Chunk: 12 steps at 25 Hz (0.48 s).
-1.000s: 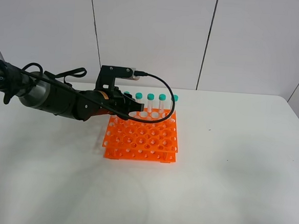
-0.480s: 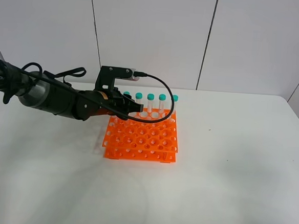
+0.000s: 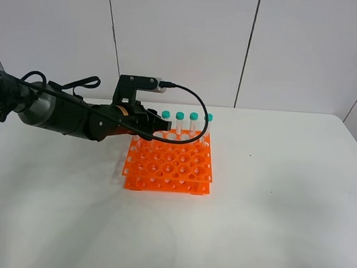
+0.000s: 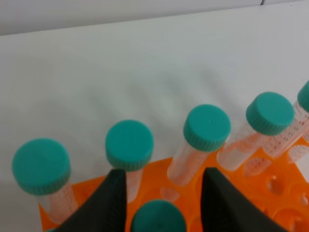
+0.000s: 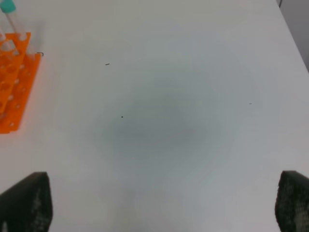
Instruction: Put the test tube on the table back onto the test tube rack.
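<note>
Left arm [image 3: 69, 117] slightly raised since before, narrowly parted jaws either side of test tube [image 4: 158, 217]; grip unclear.

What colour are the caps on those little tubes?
Teal green, clearest in the left wrist view, as on this tube cap.

Two dark fingers [image 4: 108, 203] of the left gripper [image 4: 161, 205] are seen over the orange rack [image 4: 270, 181]. A teal-capped tube [image 4: 158, 218] is seen between them, only its cap in view. Beyond, a row of teal-capped tubes [image 4: 207, 128] is held upright in the rack's edge holes. The white table [image 4: 145, 63] is seen behind.
</note>
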{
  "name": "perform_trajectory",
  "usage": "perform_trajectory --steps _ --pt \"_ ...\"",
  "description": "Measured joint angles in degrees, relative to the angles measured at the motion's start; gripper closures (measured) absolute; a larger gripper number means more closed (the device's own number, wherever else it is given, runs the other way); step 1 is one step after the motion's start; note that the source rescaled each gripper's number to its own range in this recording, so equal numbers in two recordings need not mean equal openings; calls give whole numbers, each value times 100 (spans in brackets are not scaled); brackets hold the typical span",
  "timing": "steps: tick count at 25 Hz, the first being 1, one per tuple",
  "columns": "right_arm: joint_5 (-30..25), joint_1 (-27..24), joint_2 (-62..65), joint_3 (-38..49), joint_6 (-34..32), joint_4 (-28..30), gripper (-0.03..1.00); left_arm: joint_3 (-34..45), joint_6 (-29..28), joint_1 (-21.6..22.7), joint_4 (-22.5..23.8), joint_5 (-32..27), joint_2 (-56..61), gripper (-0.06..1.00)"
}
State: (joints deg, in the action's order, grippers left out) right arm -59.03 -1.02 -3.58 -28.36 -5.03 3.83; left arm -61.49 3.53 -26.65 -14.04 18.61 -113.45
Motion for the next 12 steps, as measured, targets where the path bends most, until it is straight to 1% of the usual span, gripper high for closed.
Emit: perform_trajectory --steps 6,12 --pt "0 0 0 0 0 -1 -3 0 6 24 22 -250 268 72" --pt "0 0 0 0 0 -6 -3 0 57 88 274 -535 783 71"
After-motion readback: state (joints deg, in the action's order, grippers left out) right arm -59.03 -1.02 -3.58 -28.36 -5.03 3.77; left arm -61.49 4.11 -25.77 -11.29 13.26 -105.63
